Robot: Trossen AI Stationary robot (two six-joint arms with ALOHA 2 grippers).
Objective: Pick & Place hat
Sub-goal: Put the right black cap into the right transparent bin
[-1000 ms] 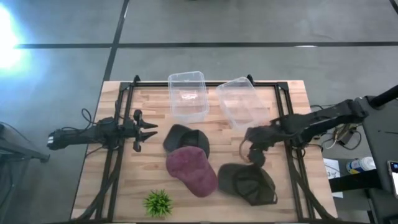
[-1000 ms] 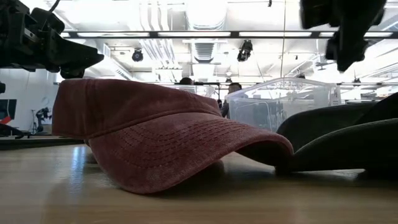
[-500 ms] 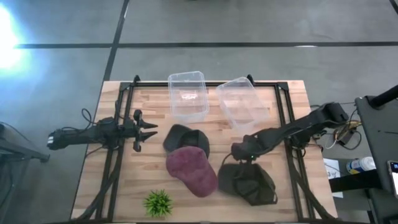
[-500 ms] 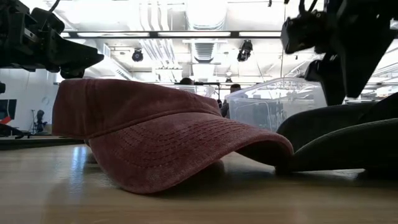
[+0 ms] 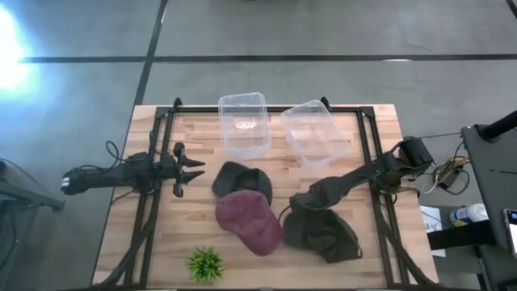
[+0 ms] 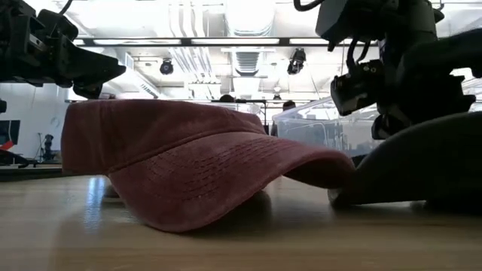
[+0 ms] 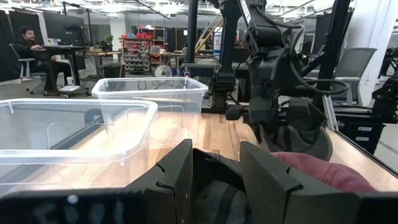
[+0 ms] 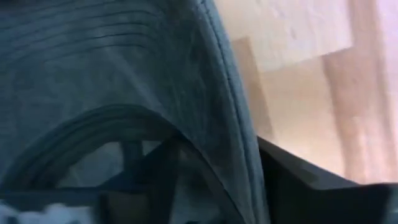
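Note:
Three caps lie on the wooden table: a black one (image 5: 241, 179), a maroon one (image 5: 249, 222) (image 6: 188, 169) and a dark olive one (image 5: 327, 238) (image 6: 422, 165) (image 8: 112, 62). My right gripper (image 5: 296, 203) (image 8: 224, 180) is low at the olive cap's far-left edge, open, with its fingers on either side of that edge. My left gripper (image 5: 194, 170) (image 7: 216, 180) waits open above the table's left side, beside the black cap and touching nothing. My right gripper straddles the olive cap's stitched rim edge (image 8: 241, 127), one finger (image 8: 155, 177) under the fabric and the other finger (image 8: 311, 186) outside it. It comes slanting down from the table's right side. The cap rests on the table. Whether the pads touch the rim I cannot tell.
Two clear plastic tubs (image 5: 244, 123) (image 5: 315, 133) stand at the far side of the table. A small green plant (image 5: 205, 263) sits near the near edge. Black frame rails (image 5: 153, 202) (image 5: 380, 210) run down both sides. The maroon cap's brim lies close to the olive cap.
My right gripper has moved toward the table's left edge and down, from above the olive cap's far side to its far-left rim. The olive cap has shifted slightly and now looms larger in the low view; the maroon cap's brim has been nudged.

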